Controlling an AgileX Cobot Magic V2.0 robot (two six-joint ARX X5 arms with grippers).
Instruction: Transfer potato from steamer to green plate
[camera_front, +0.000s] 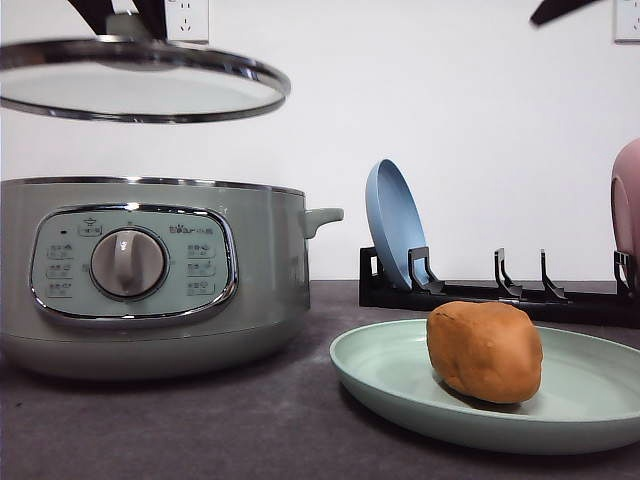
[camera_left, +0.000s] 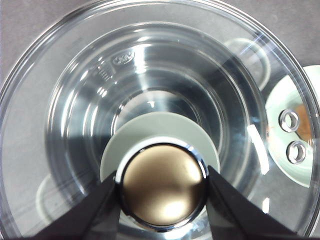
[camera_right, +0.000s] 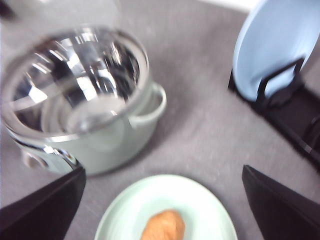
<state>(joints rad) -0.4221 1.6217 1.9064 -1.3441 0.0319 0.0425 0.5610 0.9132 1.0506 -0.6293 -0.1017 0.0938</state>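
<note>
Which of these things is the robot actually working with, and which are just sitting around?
In the job: potato, green plate, steamer, its glass lid held up by the left fingers.
Lying about: blue plate, pink plate, black rack.

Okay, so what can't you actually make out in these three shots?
- Steamer inside: in the front view its wall hides it; in the right wrist view blur and the glass lid obscure it.
- Pink plate: cut off by the front view's right edge.
- Panel labels: too small to read.
- Right end effector: fingers cut off at the right wrist view's edges.
- Potato: blurred and cut off in the right wrist view.
</note>
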